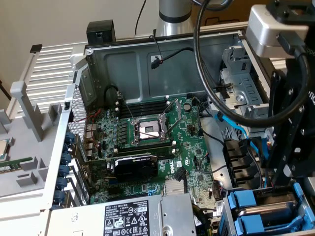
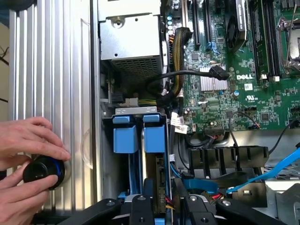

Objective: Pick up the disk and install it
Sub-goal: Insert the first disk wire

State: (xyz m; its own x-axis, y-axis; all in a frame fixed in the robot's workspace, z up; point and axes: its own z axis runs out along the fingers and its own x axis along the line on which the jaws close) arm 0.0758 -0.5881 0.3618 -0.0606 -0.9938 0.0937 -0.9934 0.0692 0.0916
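Count: blue carrier tabs (image 2: 125, 134), two, side by side just ahead of gripper (image 2: 162, 192). Hands (image 2: 26, 140), two, off to its side. Black knob (image 2: 43, 171), one.

Black gripper (image 2: 163, 206) at drive bay (image 2: 106, 157) | two blue drive handles (image 2: 125, 133) side by side | green motherboard (image 2: 234, 93) beside bay | person's hands (image 2: 28, 138) hold black knob (image 2: 43, 171) against ribbed metal panel (image 2: 51, 70)
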